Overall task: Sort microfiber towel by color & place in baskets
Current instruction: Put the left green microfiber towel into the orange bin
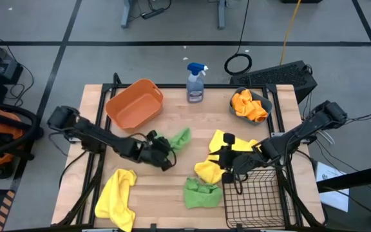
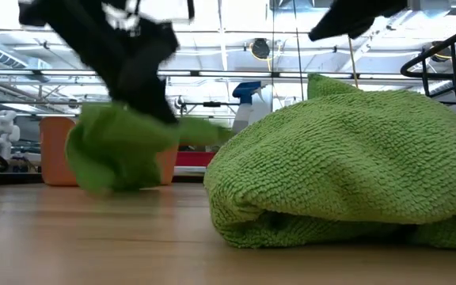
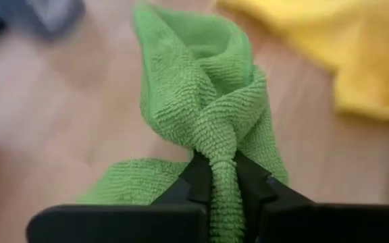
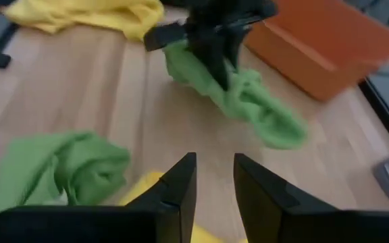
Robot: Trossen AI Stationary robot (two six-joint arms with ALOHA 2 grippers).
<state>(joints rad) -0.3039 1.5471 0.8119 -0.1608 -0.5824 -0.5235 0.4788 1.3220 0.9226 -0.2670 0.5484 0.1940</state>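
Left gripper is mid-table, just left of centre, fingers pinching a green towel; the cloth is bunched into a twisted rope between the jaws in the left wrist view and trails off toward the far right, lifted off the wood in the low view. Right gripper sits right of centre over the yellow towel, fingers spread with a clear gap, nothing between them. Second green towel lies crumpled on the near side of the table, just left of the black wire basket, which sits at the near right corner. Another yellow towel lies at the near left. Orange tub is at the far left, no towel visible in it. Teal bin at the far right holds orange towels. Blue-topped spray bottle stands at the far edge between tub and bin. In the right wrist view the left gripper with its green towel shows just beside the orange tub.
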